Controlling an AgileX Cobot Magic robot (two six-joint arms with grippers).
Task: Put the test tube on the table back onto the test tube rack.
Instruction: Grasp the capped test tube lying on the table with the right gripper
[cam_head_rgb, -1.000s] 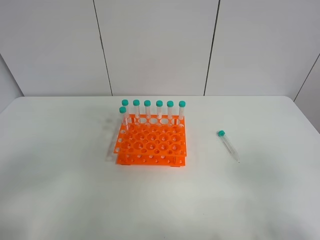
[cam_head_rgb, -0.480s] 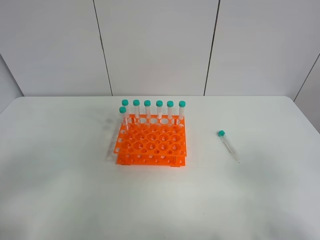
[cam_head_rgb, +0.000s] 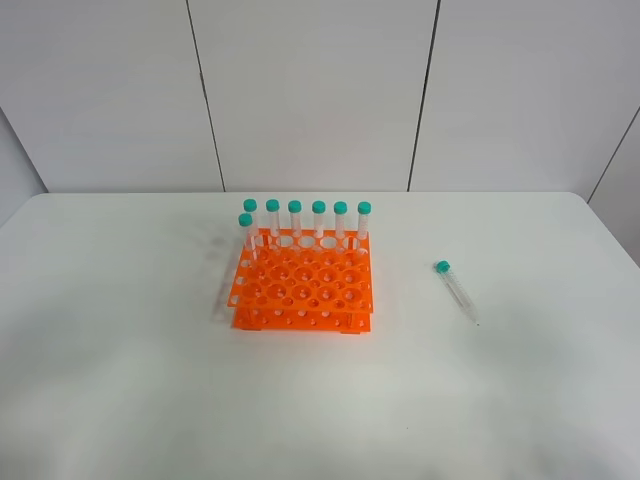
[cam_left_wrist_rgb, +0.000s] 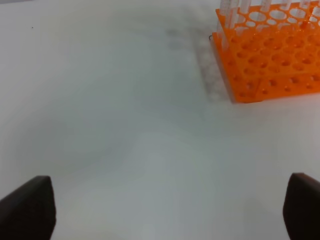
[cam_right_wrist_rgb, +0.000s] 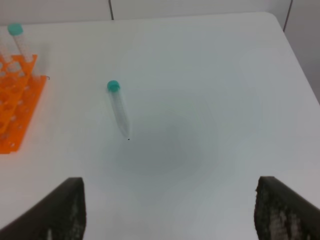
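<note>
test tube (cam_head_rgb: 456, 291) flat on table (cam_head_rgb: 120, 380), right of test tube rack (cam_head_rgb: 303, 291)

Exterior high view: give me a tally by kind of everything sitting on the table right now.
Test tube rack: 1
Upright tubes standing in it: 7
Loose test tube lying on the table: 1
Total: 9

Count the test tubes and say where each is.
8. Six tubes stand along the rack's back row, one stands just ahead at its left end, and one tube lies on the table right of the rack.
</note>
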